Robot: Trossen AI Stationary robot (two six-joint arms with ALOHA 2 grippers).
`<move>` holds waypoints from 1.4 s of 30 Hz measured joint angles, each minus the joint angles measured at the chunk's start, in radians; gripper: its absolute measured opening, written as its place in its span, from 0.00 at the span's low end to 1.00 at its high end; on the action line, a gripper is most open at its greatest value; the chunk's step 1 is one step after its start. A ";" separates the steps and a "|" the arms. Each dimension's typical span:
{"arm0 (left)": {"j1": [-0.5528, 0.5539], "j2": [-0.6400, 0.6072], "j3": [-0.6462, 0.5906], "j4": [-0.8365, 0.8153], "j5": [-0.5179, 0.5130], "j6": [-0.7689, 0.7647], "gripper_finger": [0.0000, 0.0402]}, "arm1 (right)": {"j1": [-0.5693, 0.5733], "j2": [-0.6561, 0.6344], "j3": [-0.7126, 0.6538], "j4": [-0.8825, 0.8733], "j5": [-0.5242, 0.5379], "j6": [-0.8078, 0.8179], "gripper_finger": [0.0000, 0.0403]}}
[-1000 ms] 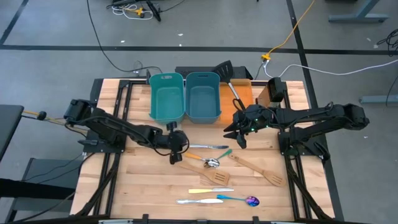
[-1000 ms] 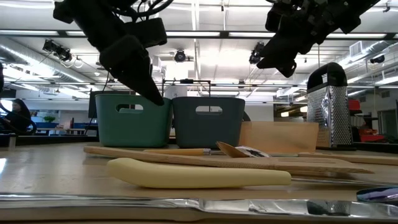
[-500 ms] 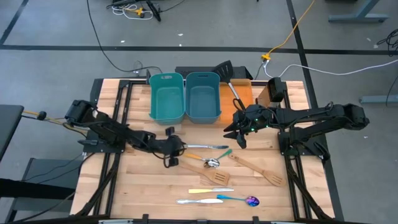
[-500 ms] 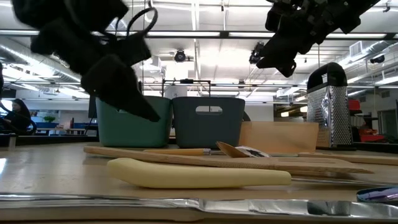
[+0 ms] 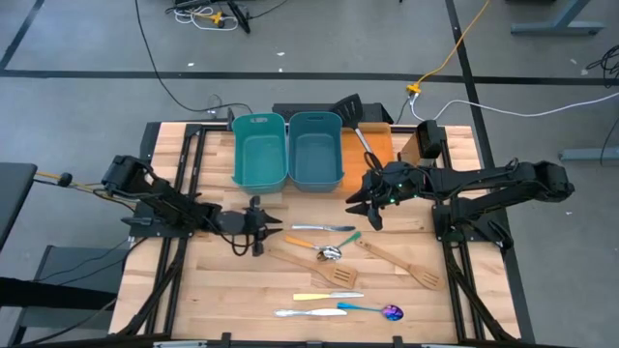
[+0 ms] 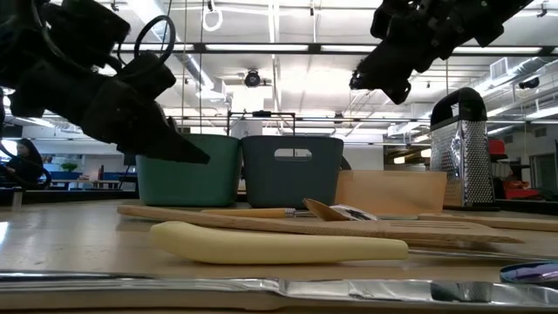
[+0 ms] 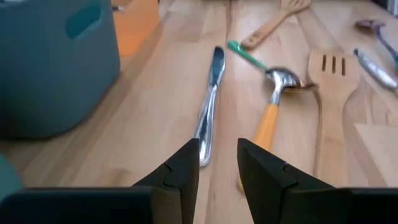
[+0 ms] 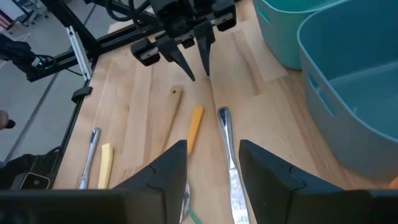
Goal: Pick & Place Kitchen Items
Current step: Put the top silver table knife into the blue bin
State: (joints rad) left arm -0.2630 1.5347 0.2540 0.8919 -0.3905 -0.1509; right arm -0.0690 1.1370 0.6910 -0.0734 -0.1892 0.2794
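Note:
My left gripper [image 5: 280,233] is open and empty, low over the table left of the utensils, its fingers level and pointing toward the table's right. Just beyond its tips [image 7: 217,149] lie a silver knife [image 7: 210,99], an orange-handled spoon [image 7: 267,118] and a pale wooden spatula [image 7: 333,106]. My right gripper [image 5: 356,205] is open and empty, held above the table right of the blue-grey bin [image 5: 316,150]. A second wooden spatula [image 5: 398,262], cream-handled cutlery [image 5: 329,296] and a blue-handled purple spoon [image 5: 372,309] lie toward the near edge. A black slotted spatula [image 5: 352,111] rests on the orange tray [image 5: 377,147].
A teal bin [image 5: 260,150] and the blue-grey bin stand side by side at the far middle. A box grater [image 6: 458,148] stands at the far right beside the tray. Bare wood shows at the near left of the table [image 5: 222,290].
My left gripper has drawn back toward the table's left edge and sunk lower. It has tipped from pointing steeply down to lying nearly level, with its fingers toward the utensils. The utensils have not moved.

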 joint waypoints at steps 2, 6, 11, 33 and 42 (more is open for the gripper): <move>0.003 0.013 0.004 -0.004 0.000 0.004 0.29 | 0.000 0.000 0.000 0.006 0.020 0.000 0.39; 0.003 0.061 0.008 0.014 -0.001 0.007 0.29 | 0.000 0.000 0.000 0.016 0.025 0.000 0.39; 0.004 0.173 0.008 0.149 -0.011 0.031 0.29 | 0.001 0.000 0.000 0.018 0.024 0.000 0.39; 0.128 0.396 0.120 0.271 0.107 0.111 0.29 | 0.012 0.000 0.000 0.021 0.024 0.000 0.39; 0.175 0.396 0.120 0.271 0.221 0.105 0.29 | 0.021 0.000 0.000 0.021 0.024 -0.007 0.39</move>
State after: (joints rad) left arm -0.0882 1.9308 0.3740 1.1629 -0.1693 -0.0458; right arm -0.0483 1.1370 0.6910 -0.0525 -0.1650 0.2726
